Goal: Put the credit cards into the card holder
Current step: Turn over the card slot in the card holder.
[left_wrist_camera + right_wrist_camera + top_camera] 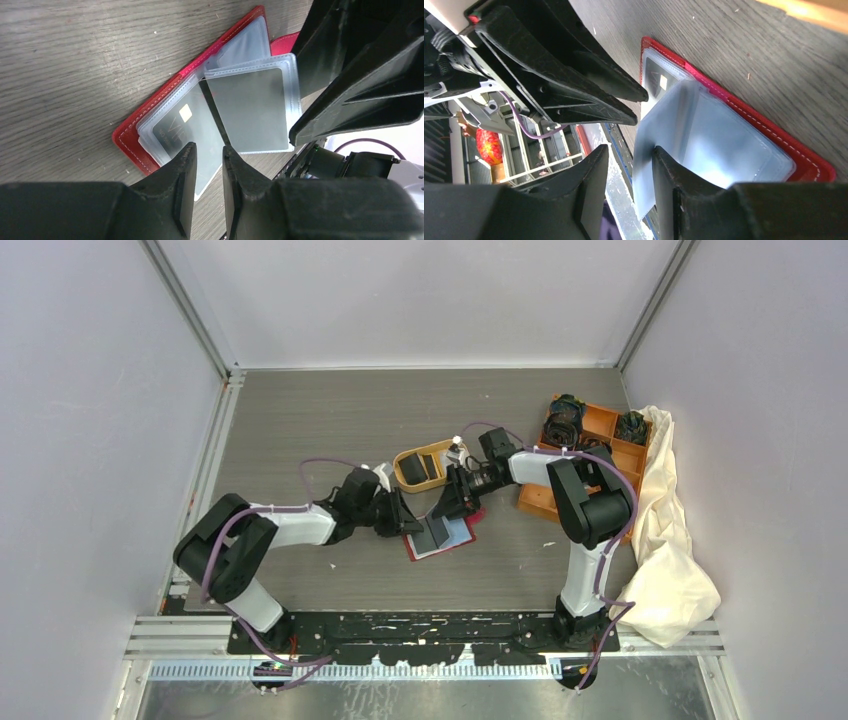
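The card holder (457,536) lies open on the table, a red wallet (131,140) with clear sleeves. One black credit card (176,126) with a chip sits inside a sleeve; it also shows in the right wrist view (657,79). A second sleeve page (250,107) holds a grey card. My left gripper (209,150) hovers at the wallet's left edge, its jaws slightly open with nothing between them. My right gripper (630,150) is open over the wallet's far side (452,505); a lifted sleeve leaf (644,165) leans on the inner face of one finger. More black cards (430,468) lie in the orange oval tray.
The orange oval tray (404,470) stands just behind the wallet. An orange compartment box (600,425) with black coiled bands sits at the back right, beside a crumpled white cloth (665,540). The two grippers are very close together over the wallet.
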`<move>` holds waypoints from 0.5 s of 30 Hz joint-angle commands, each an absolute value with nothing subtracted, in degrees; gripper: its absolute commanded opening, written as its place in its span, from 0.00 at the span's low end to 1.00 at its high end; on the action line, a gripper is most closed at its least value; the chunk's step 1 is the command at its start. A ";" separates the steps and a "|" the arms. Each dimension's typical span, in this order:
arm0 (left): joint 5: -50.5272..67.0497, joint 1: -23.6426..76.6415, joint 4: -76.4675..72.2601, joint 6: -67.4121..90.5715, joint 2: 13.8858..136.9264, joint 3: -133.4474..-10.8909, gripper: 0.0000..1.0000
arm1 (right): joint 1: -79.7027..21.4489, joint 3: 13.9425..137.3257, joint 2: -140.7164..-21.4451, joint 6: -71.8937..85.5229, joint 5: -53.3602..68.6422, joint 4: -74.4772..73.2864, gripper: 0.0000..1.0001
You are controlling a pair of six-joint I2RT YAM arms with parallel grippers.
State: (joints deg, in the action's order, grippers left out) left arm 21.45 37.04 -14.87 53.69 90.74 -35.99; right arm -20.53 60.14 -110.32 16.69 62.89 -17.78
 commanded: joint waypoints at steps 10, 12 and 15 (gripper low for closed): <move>24.00 37.76 -20.30 54.93 92.22 -37.93 0.33 | -21.60 60.86 -109.16 17.14 64.60 -16.61 0.36; 23.91 37.72 -20.37 54.93 92.56 -37.84 0.33 | -21.70 60.89 -109.15 17.13 64.68 -16.67 0.36; 23.80 37.71 -20.39 54.93 93.01 -37.71 0.34 | -21.82 60.91 -109.16 17.14 64.95 -16.75 0.37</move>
